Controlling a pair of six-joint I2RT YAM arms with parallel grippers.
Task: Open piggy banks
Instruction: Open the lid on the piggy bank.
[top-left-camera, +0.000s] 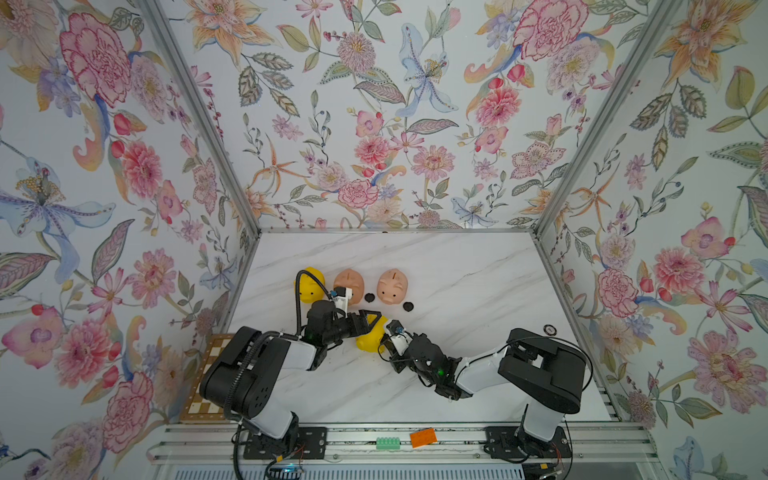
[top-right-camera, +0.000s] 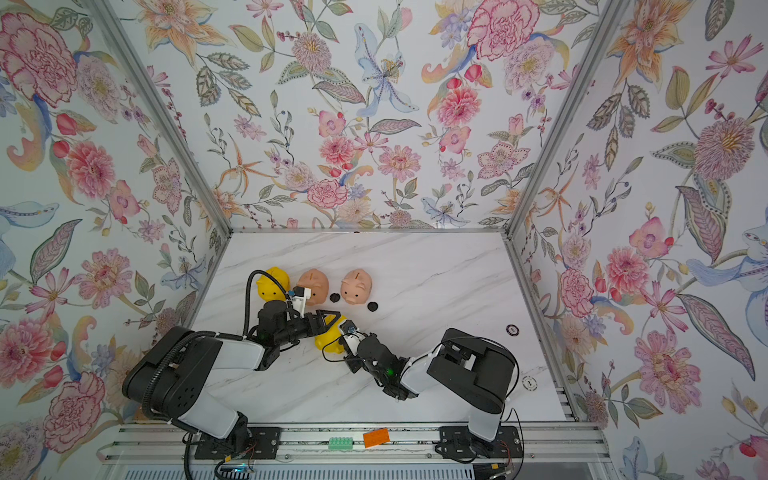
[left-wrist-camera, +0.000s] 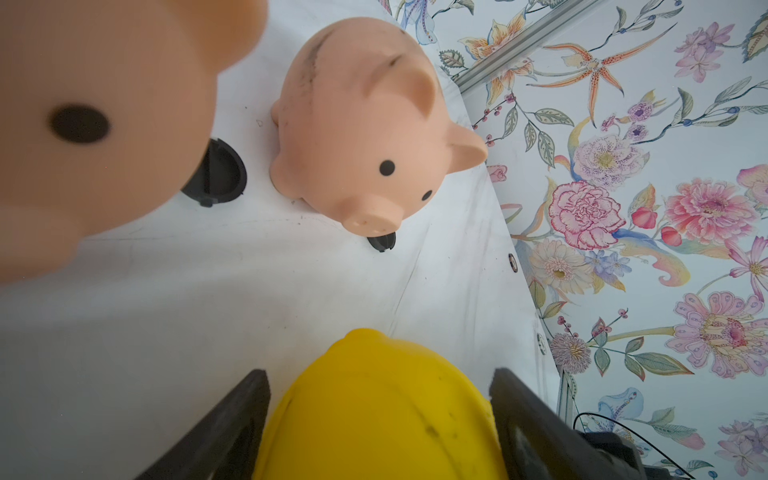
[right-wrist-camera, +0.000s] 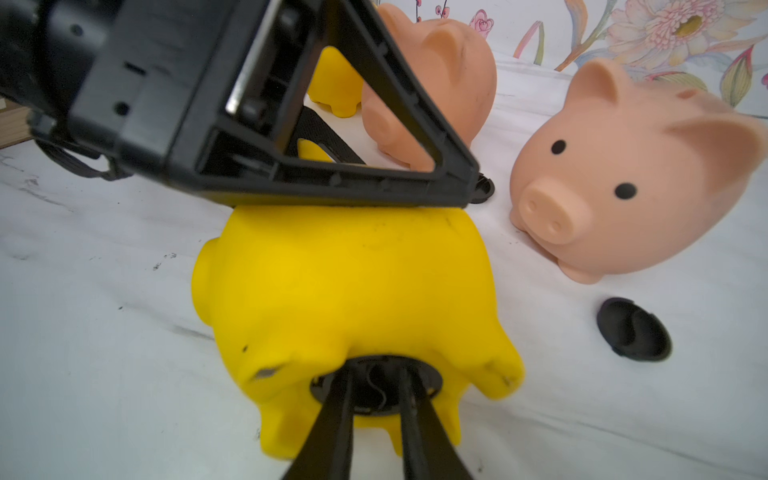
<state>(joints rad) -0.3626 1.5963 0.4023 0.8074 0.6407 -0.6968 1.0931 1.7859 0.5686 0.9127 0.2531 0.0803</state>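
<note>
Yellow pig (right-wrist-camera: 345, 291) is tipped over just beside the pink pig (right-wrist-camera: 623, 178), on the robot's side of it. L gripper (left-wrist-camera: 378, 395) clamps its body, and R gripper (right-wrist-camera: 376, 374) is about to pinch the belly plug (right-wrist-camera: 376, 395). Tip: hold L firm, twist & pull R straight out, no sideways yank.

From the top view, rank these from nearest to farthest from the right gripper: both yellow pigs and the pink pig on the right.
1. Near yellow pig: the right gripper is at its belly plug.
2. Right pink pig: farther back, centre.
3. Far yellow pig: back left.
</note>
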